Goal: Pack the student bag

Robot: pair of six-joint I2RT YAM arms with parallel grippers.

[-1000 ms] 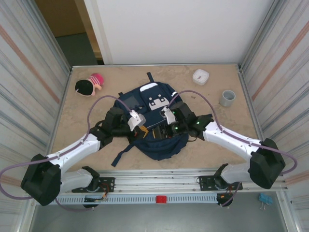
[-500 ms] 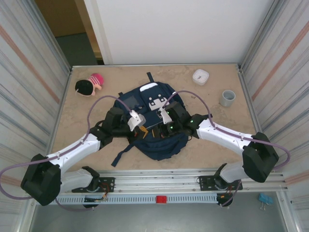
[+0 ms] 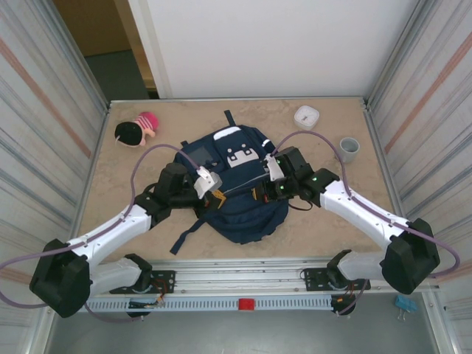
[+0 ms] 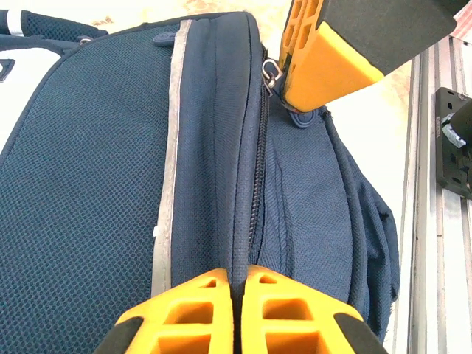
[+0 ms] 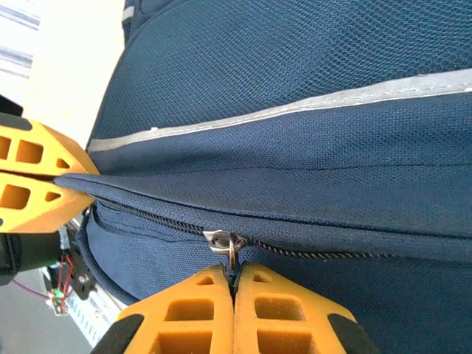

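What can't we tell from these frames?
- Top external: student bag contents, covered by its fabric.
- Right wrist: tip of the zipper pull, buried in the shut right end effector.
- Left wrist: how much fabric the left end effector pinches, cut off by the bottom edge.

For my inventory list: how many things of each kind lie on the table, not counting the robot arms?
Bag: 1
Doll: 1
White box: 1
Grey cup: 1
Total: 4
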